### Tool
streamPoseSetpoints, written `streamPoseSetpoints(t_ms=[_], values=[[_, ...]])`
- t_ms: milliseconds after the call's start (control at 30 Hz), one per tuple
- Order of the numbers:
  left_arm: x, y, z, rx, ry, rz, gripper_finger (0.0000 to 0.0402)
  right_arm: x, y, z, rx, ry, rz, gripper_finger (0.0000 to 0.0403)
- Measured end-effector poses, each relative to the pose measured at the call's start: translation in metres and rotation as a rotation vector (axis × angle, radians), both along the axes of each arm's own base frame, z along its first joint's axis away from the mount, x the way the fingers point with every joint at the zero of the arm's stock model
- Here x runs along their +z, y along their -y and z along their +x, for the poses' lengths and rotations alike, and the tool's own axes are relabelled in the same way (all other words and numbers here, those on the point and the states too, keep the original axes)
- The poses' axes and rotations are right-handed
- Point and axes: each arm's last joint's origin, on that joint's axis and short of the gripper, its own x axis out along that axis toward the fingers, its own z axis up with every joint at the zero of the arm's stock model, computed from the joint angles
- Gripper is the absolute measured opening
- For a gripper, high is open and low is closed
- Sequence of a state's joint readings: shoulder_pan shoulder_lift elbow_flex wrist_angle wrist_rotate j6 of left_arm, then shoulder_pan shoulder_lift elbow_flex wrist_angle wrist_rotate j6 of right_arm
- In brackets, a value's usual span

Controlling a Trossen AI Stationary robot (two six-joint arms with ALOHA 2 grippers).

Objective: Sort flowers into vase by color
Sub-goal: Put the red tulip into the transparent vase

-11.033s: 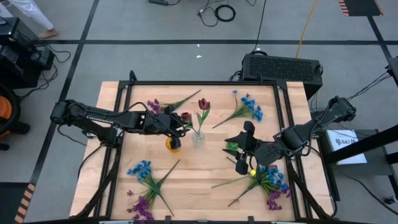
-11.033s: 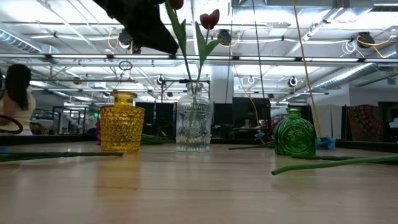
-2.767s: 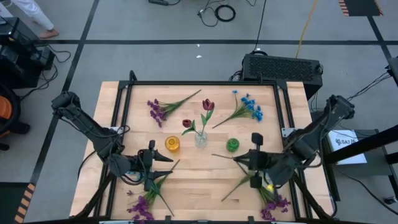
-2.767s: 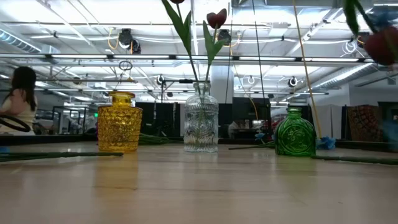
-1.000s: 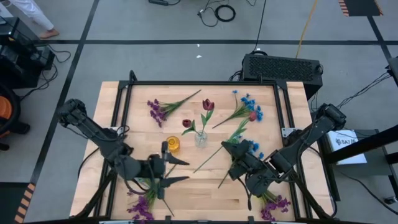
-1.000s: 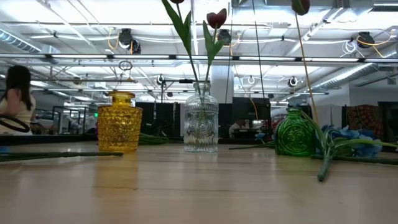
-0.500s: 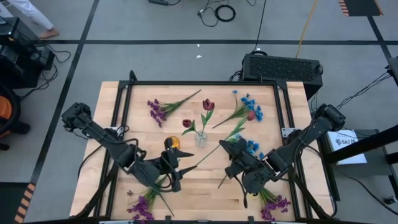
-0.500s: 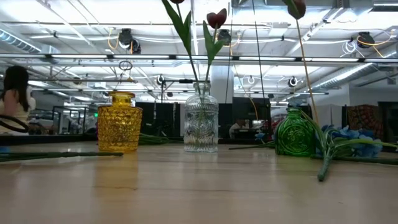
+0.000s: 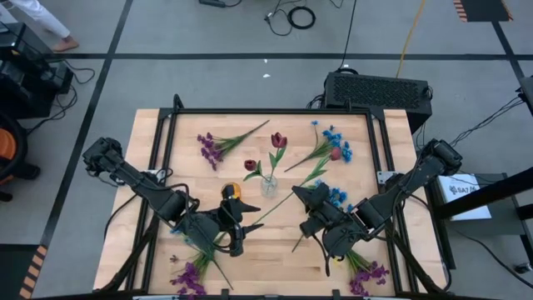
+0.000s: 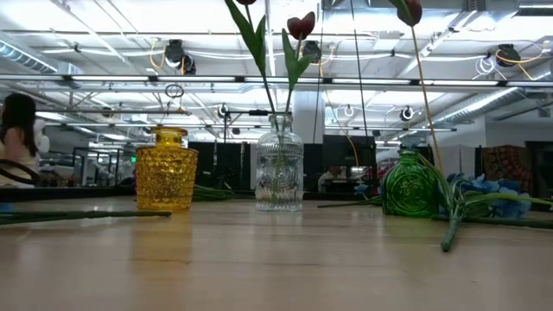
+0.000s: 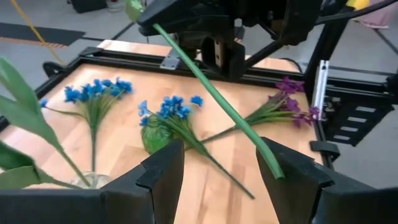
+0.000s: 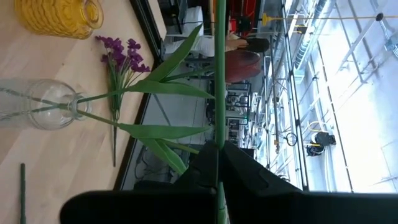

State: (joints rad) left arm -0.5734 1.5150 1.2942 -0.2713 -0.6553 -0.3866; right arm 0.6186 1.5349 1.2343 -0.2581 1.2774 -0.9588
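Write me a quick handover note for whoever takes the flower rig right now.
Right gripper: shut on a red tulip's stem, held up at table centre.
Left gripper: open, empty, near the yellow vase.
Done: two red tulips in the clear vase.
Left: the held tulip; blue sprigs and purple sprigs lie at the back, more purple ones at the front corners. Yellow and green vase look empty.
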Motion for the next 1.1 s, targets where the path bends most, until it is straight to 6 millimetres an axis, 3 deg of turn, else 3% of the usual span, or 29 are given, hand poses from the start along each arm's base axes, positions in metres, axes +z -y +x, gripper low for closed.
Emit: streamPoseSetpoints(t_ms=[433,567,867,1100], values=[[0.003,-0.003,0.004,-0.018,0.023,0.022,0.0101,-0.002,0.003,0.003,-0.013,-0.007,-0.005,0.0000],[0.006,-0.001,0.004,-0.018,0.053,0.006,0.0107,-0.009,0.005,0.010,-0.024,-0.038,-0.029,0.0000],[0.000,-0.011,0.005,0.059,0.010,0.015,0.0162,-0.015,0.009,0.016,-0.041,-0.062,-0.049,0.0000],[-0.001,-0.016,0.007,0.076,-0.007,0.021,0.0169,-0.015,0.009,0.016,-0.040,-0.060,-0.049,0.0000]])
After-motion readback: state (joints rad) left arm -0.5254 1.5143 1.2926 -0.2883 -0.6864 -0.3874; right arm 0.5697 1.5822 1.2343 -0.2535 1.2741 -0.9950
